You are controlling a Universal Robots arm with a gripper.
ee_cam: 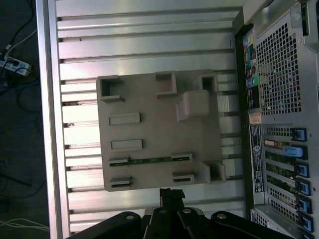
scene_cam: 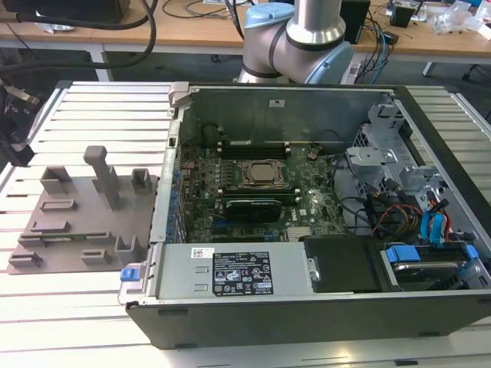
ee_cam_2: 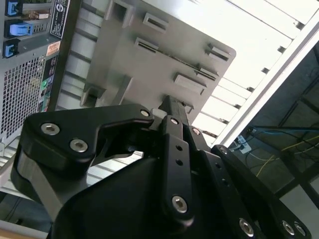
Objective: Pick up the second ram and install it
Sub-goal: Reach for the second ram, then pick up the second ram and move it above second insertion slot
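The second ram (ee_cam: 149,160) is a thin green stick standing on edge between two slot blocks of the grey holder plate (ee_cam: 149,132). In the exterior view that plate (scene_cam: 77,222) lies on the slatted table at the exterior view's left, beside the open computer case (scene_cam: 307,307). My gripper (ee_cam: 172,193) hangs high above the plate, well away from the ram's row. Its black fingers (ee_cam_2: 173,107) are shut together with nothing between them. The CPU socket (scene_cam: 263,174) sits mid-motherboard with memory slots (scene_cam: 253,144) alongside.
The case's perforated back panel (ee_cam: 284,69) stands beside the plate. A tall grey post (scene_cam: 103,175) and several holder blocks rise from the plate. Inside the case are a black heatsink card (scene_cam: 249,207), drive cages and cable bundles (scene_cam: 399,207). The arm's base (scene_cam: 295,42) stands behind the case.
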